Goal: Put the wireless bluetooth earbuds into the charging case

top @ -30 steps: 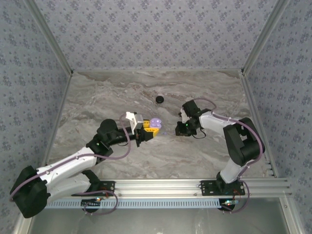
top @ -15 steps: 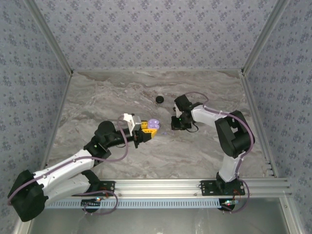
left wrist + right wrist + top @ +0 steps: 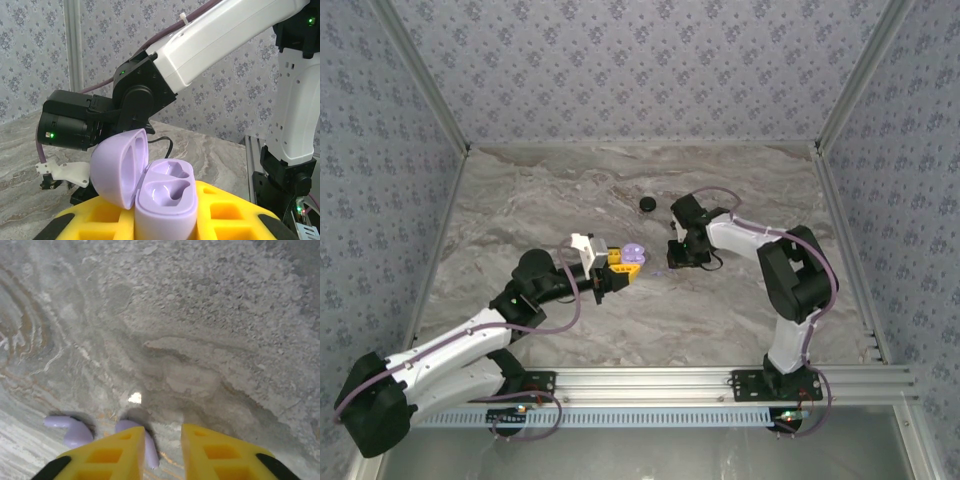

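My left gripper (image 3: 620,266) is shut on the lilac charging case (image 3: 636,252), holding it off the table. In the left wrist view the case (image 3: 167,200) sits between the yellow fingers (image 3: 235,215) with its lid (image 3: 117,170) swung open to the left and both wells bare. Two pale lilac earbuds lie on the marble in the right wrist view: one (image 3: 70,429) at the left and one (image 3: 149,451) partly tucked under my left finger (image 3: 107,457). My right gripper (image 3: 162,440) is open and low over the table (image 3: 672,257), with part of an earbud showing in its gap.
A small black puck (image 3: 647,204) lies farther back on the marble. The right arm (image 3: 210,40) reaches across just beyond the held case. Papered walls with metal rails enclose the table on three sides.
The right arm has swung left, bringing its gripper nearer the held case. The left gripper has drawn back slightly left with the case.
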You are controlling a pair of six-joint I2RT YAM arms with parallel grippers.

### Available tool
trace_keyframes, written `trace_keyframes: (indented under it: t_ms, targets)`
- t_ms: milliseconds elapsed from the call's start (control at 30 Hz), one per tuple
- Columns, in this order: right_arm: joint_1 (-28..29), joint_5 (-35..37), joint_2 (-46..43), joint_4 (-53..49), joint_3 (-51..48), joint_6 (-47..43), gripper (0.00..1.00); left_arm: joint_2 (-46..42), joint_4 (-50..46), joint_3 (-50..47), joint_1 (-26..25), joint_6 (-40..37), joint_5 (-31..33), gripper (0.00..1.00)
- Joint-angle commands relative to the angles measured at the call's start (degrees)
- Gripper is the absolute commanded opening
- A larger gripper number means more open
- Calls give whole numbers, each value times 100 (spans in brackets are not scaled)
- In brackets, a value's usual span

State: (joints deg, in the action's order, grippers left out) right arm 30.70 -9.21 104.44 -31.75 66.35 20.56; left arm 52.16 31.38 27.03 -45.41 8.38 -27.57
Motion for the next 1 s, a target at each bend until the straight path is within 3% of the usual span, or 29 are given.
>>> trace_keyframes:
  t_ms: [0,267,967]
  targets:
    - [185,167,-308,-381,148,-61,31,-84,35,38,-21,-100,35,23]
    - [288,243,-103,-639,507,-362,40,-66,35,63,-23,-109,15,23]
    - [510,508,554,-878,912,-579,40,-92,-51,92,-24,-127,29,23]
